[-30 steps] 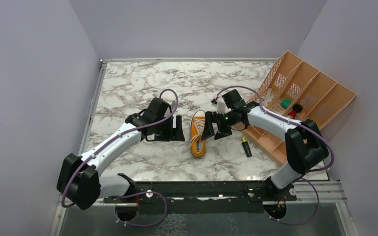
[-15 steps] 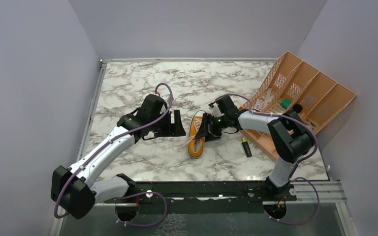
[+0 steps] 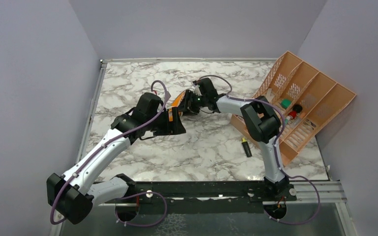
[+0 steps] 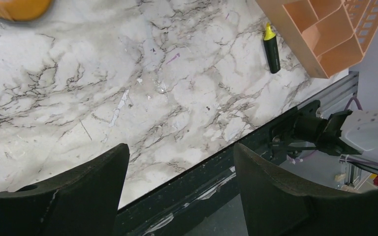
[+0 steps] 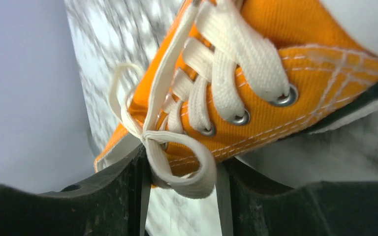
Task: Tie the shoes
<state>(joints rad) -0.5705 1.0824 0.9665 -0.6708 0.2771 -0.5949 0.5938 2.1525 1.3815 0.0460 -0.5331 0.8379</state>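
tabletop (image 3: 142,78) – orange sneaker (image 3: 177,101) left of centre, toward the far side, between both arms | left fingers (image 4: 69,196) apart, empty, just beside it | right fingers (image 5: 103,201) half open around white lace loop (image 5: 177,172), sneaker's toe pointing away – right arm nearer

Plain lilac walls (image 3: 192,24) enclosed a white, grey-veined marble desk (image 3: 142,78) on three sides; a black metal rail (image 3: 202,189) ran along its near edge under even, soft light.
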